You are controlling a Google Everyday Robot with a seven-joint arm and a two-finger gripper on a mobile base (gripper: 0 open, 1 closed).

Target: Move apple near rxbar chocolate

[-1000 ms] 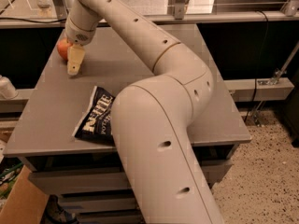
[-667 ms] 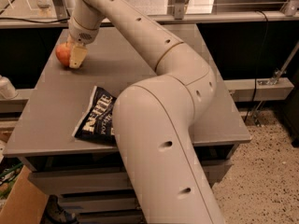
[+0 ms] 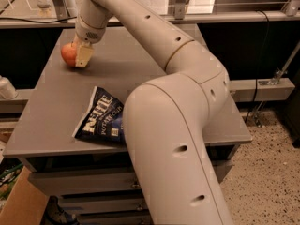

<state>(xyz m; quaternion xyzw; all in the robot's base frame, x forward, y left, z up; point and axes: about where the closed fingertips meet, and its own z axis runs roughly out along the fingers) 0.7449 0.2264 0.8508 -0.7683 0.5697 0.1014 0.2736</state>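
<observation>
The apple [image 3: 68, 54] is small, round and red-orange and sits at the far left of the grey table [image 3: 150, 74]. My gripper [image 3: 79, 56] reaches down from the long cream arm [image 3: 154, 36] and is right against the apple's right side, covering part of it. The rxbar chocolate does not show; the arm may hide it.
A dark blue chip bag [image 3: 101, 116] with white lettering lies near the table's front left, partly under my arm's big lower link [image 3: 173, 149]. A glass-walled ledge [image 3: 211, 18] runs behind the table. A cardboard box [image 3: 18, 205] stands on the floor at the lower left.
My gripper has moved closer onto the apple's right side. The apple sits slightly further right in view. The chip bag has not moved.
</observation>
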